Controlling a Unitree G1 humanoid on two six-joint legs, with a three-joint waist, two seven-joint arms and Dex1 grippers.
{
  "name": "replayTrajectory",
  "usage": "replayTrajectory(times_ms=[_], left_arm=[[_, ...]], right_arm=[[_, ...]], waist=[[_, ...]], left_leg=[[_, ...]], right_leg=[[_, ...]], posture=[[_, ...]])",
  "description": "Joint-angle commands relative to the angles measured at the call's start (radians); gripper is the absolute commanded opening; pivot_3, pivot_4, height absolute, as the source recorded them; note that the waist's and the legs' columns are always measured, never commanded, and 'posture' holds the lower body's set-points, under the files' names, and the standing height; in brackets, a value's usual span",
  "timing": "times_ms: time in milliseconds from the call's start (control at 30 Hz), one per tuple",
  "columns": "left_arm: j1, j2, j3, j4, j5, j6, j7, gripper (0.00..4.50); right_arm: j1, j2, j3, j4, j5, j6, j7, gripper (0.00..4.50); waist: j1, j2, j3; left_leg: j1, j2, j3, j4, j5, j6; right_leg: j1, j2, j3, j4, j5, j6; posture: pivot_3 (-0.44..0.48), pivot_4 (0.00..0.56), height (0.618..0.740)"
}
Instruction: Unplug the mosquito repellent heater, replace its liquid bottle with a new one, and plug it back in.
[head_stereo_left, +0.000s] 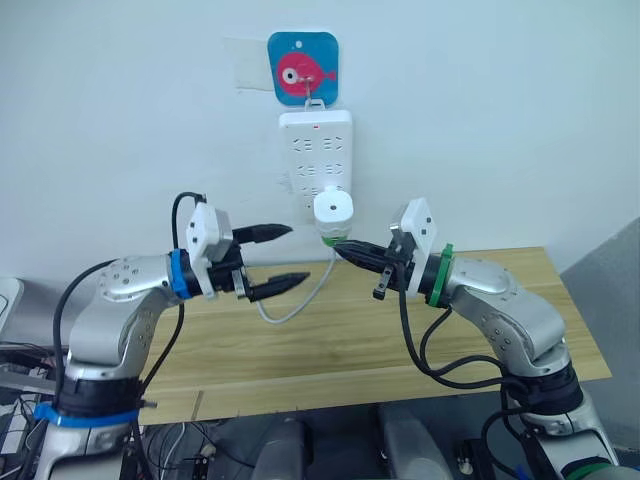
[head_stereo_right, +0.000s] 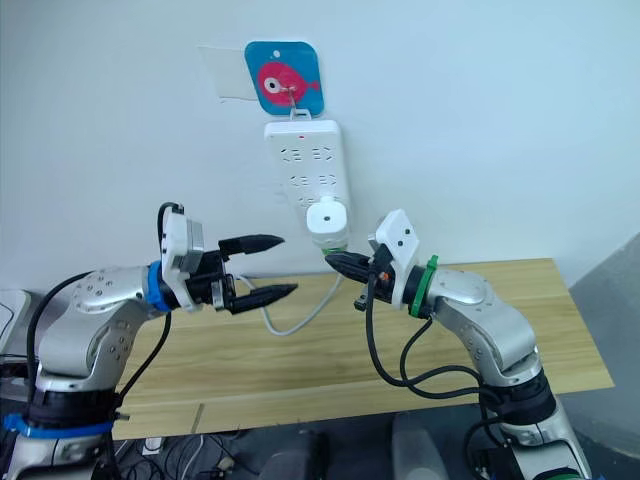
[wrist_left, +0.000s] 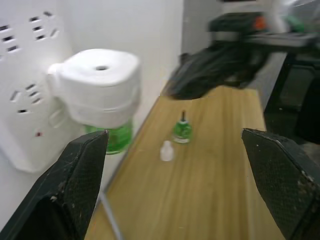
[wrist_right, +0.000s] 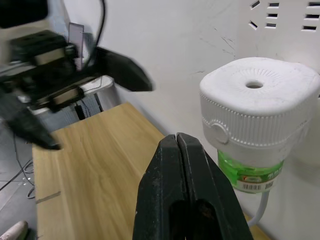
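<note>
**Heater plugged in, both grippers near it**

We see the mosquito repellent heater (head_stereo_left: 333, 208) plugged into the white power strip (head_stereo_left: 315, 150) on the wall, a green liquid bottle (wrist_right: 250, 171) under it; our left gripper (head_stereo_left: 282, 256) hovers to its left with fingers spread apart; our right gripper (head_stereo_left: 345, 249) has fingers pressed together, empty, just below the heater; a small green bottle (wrist_left: 182, 131) and a white cap (wrist_left: 166, 150) stand on the wooden table (head_stereo_left: 480, 330).

The heater's (head_stereo_left: 333, 209) prongs are hidden in the strip (head_stereo_left: 315, 160), the right gripper (wrist_left: 210, 75) is blurred at 1 o'clock in the left wrist view, and the bottle (wrist_left: 182, 131) and cap (wrist_left: 166, 150) are too small to read.
</note>
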Motion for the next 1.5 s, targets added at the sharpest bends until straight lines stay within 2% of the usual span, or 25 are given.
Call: replayTrajectory(times_ms=[33,367,867,1500], left_arm=[[0.022,-0.003,0.047,-0.084,-0.040,0.023,0.076,4.47],[0.034,0.006,0.055,-0.102,-0.069,0.038,0.139,4.47],[0.035,0.019,0.050,-0.084,-0.074,0.030,0.127,4.47],[0.026,0.014,0.045,-0.069,-0.066,0.023,0.122,4.47]], right_arm=[[-0.024,0.026,-0.004,0.001,-0.022,-0.035,-0.028,0.00],[-0.041,0.033,-0.010,0.042,-0.084,-0.068,-0.043,0.00],[-0.003,-0.004,-0.026,0.001,-0.048,-0.048,0.000,0.00],[-0.020,0.040,-0.057,0.034,-0.102,-0.077,-0.077,0.00]], waist=[[0.006,0.000,0.000],[0.022,0.000,0.000],[0.024,0.000,0.000],[0.024,0.000,0.000]], left_leg=[[0.000,0.000,0.000,0.000,0.000,0.000],[0.000,0.000,0.000,0.000,0.000,0.000],[0.000,0.000,0.001,0.000,0.000,0.000],[0.000,0.000,0.001,0.000,0.000,0.000]], right_leg=[[0.000,0.000,0.000,0.000,0.000,0.000],[0.000,0.001,0.000,0.000,0.000,0.000],[0.001,0.003,-0.001,0.000,0.000,0.000],[0.000,0.003,0.000,0.000,0.000,0.000]], posture=[[-0.036,0.182,0.740],[-0.036,0.182,0.740],[-0.043,0.183,0.740],[-0.047,0.185,0.740]])
